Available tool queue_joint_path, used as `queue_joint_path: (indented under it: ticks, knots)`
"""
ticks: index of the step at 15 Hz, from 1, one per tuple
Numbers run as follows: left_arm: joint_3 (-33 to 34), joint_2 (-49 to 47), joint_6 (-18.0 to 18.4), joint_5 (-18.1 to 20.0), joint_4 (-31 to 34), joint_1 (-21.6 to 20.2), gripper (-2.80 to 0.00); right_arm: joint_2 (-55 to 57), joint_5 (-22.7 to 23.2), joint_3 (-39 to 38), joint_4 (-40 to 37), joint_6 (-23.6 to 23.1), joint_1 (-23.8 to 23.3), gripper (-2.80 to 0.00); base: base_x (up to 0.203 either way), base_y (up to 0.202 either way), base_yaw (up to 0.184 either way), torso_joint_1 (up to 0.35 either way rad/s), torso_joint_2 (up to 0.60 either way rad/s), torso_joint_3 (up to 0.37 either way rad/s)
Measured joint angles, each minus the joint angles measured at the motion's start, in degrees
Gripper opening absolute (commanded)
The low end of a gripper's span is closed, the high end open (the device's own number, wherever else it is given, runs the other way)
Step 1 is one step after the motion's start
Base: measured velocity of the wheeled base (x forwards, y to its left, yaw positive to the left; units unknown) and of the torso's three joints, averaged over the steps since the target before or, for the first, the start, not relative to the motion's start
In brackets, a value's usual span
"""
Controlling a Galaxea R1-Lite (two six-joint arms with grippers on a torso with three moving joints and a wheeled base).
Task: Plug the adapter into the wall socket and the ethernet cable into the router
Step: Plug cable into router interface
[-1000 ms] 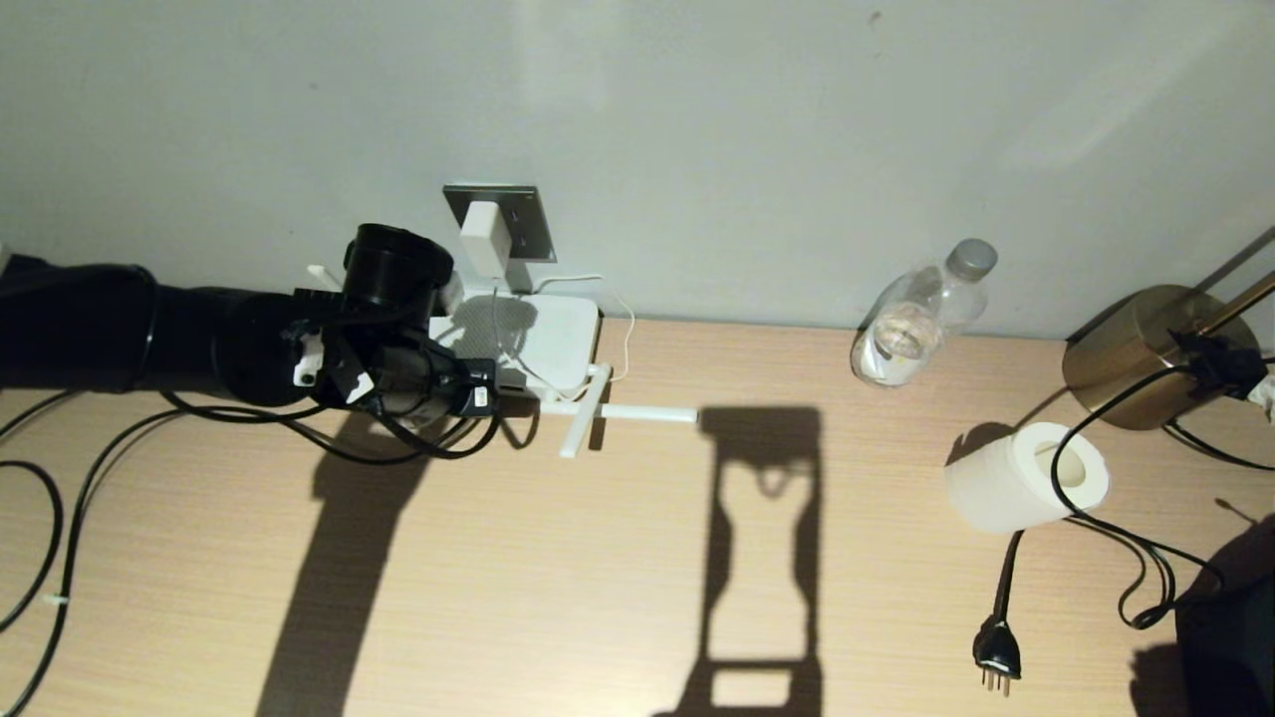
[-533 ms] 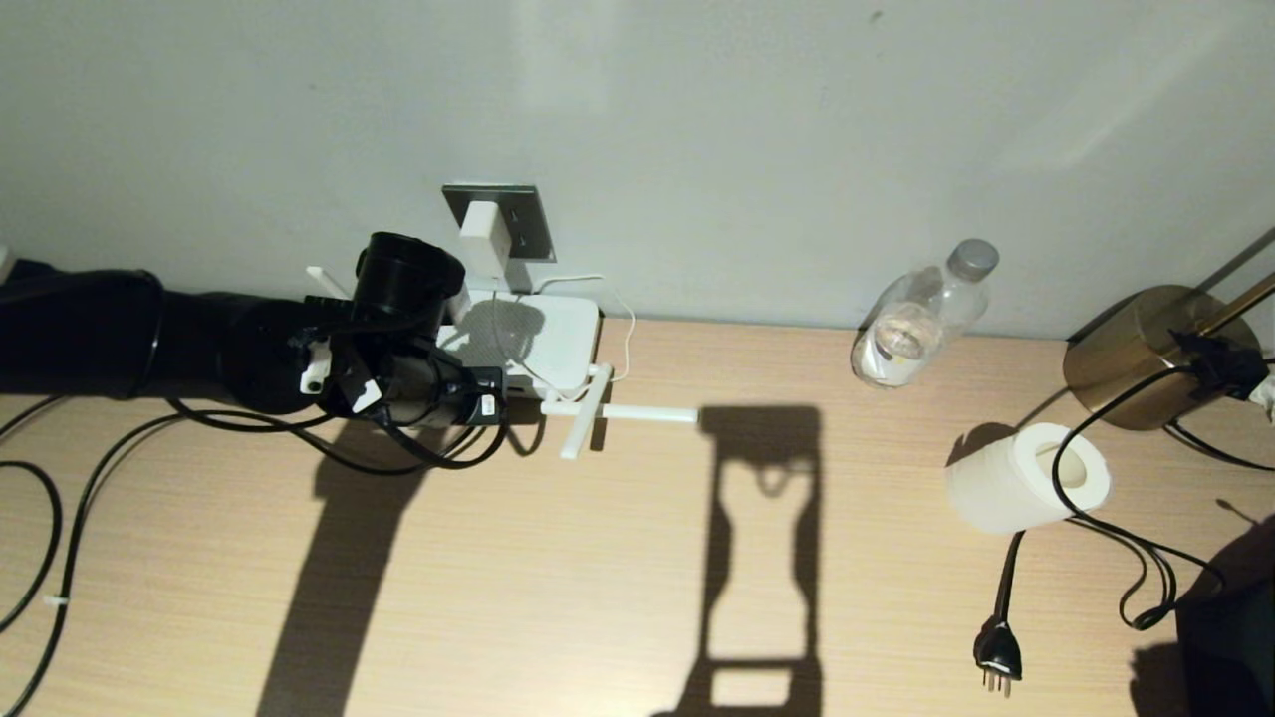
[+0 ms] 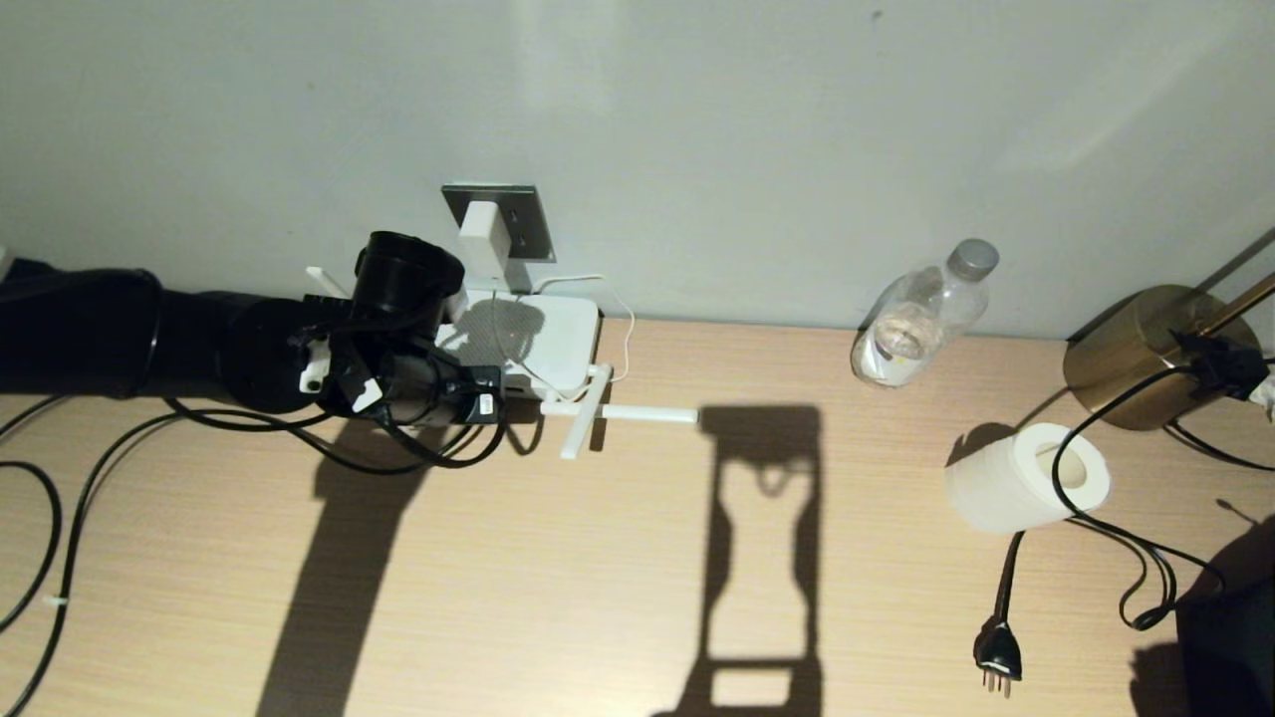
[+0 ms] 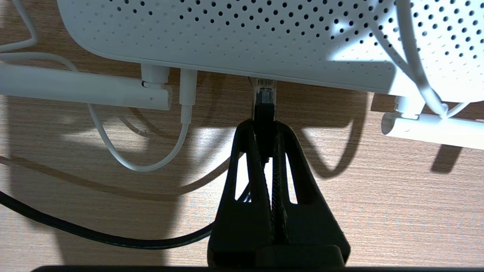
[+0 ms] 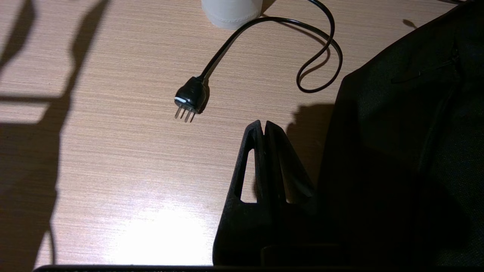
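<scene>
The white adapter (image 3: 484, 237) sits on the grey wall socket (image 3: 518, 214), its thin white cord running down to the router (image 3: 543, 339). The router lies flat against the wall, with antennas (image 3: 618, 411) lying along its front. My left gripper (image 4: 264, 126) is at the router's (image 4: 242, 34) front edge, shut on the black boot of the ethernet cable (image 4: 264, 111). The cable's clear connector (image 4: 264, 90) is in a port of the router. The cable trails away across the table (image 3: 418, 453). My right gripper (image 5: 263, 124) hangs shut and empty over the table's near right corner.
A water bottle (image 3: 921, 319), a toilet roll (image 3: 1026, 478) and a brass lamp base (image 3: 1131, 354) stand at the right. A black three-pin plug (image 3: 998, 652) lies on its cord near the front. A dark bag (image 5: 408, 151) sits beside the right gripper.
</scene>
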State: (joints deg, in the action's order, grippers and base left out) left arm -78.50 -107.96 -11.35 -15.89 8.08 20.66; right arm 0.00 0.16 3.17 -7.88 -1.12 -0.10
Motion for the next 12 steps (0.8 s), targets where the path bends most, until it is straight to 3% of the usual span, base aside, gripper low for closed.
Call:
queue_joint_path:
  ticks: [12]
  knots:
    - [-0.3, -0.4, 0.0, -0.4, -0.3, -0.5, -2.80, 0.0, 0.0, 0.0, 0.0, 0.0, 0.0, -2.80, 0.000, 0.000, 0.000, 0.000, 0.00, 0.000]
